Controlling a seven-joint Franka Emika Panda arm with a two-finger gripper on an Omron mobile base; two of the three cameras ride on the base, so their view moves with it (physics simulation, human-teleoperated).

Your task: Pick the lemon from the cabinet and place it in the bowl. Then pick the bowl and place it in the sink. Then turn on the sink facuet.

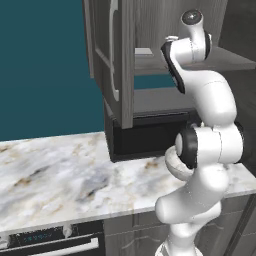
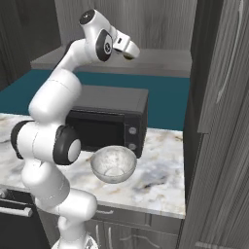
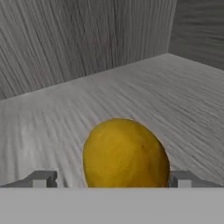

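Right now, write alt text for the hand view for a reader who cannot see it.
A yellow-orange lemon lies on the grey wood-grain shelf of the cabinet, close in front of the camera. The open gripper straddles it, one grey fingertip on each side. The cabinet's walls meet in a corner behind it.

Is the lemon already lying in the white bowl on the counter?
No: the lemon rests on the grey cabinet shelf between the open claw's fingertips, while the bowl holds nothing.
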